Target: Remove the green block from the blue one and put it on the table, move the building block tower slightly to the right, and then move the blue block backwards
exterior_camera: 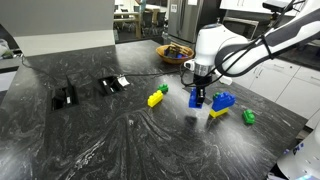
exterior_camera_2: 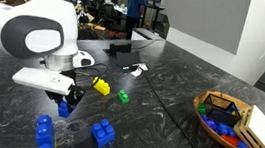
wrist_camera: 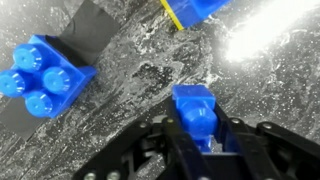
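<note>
Bending down over the table (exterior_camera: 100,140), the arm (exterior_camera: 255,45) clamps its fingers (wrist_camera: 165,150) on a blue block (wrist_camera: 197,112).

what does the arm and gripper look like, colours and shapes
The arm is glossy white, with smooth rounded segments and darker grey sections at the joints. The gripper is black, with two fingers built from angular linkage bars.
</note>
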Tool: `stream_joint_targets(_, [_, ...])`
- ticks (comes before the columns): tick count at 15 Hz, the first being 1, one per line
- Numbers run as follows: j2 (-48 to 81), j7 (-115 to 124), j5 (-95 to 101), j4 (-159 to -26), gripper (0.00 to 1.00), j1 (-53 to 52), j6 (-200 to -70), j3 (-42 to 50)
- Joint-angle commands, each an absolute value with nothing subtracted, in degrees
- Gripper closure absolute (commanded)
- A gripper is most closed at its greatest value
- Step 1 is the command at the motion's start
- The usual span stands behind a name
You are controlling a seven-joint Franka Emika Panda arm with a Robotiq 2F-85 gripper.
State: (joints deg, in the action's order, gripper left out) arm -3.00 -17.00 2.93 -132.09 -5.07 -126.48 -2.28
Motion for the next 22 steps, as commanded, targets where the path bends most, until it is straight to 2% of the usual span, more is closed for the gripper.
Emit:
stream_joint_targets(1, [-1.3,-11.8,4.8,-131.2,0.90,-4.8,-126.2,-3.2])
stream_joint_targets(3, [-0.8,-11.4,4.9,-131.1,0.90,-4.8,-126.0,-3.3])
stream_joint_targets(4, [-0.7,-11.5,4.8,-131.2,0.87,-4.8,-126.0,-3.4])
stream_joint_targets(5, [-0.5,-11.8,4.5,-131.3,0.76,-4.8,-126.1,-3.4])
stream_joint_targets(6, [-0.5,-12.2,4.4,-131.4,0.73,-4.8,-126.1,-3.3])
stream_joint_targets(7, [-0.5,-12.4,4.4,-131.6,0.60,-4.8,-126.1,-3.3])
stream_joint_targets(8, [-0.6,-12.6,4.3,-131.7,0.41,-4.8,-126.1,-3.3])
stream_joint_targets(13, [-1.0,-13.4,3.9,-132.1,0.05,-4.9,-125.9,-3.3])
stream_joint_targets(15, [-1.9,-13.5,4.3,-132.3,0.00,-4.9,-126.0,-3.4])
stream_joint_targets(19, [-5.5,-22.3,4.0,-133.2,0.00,-5.6,-125.9,-3.7])
stream_joint_targets(22, [-4.7,-20.2,4.4,-132.3,0.00,-5.6,-125.9,-3.7])
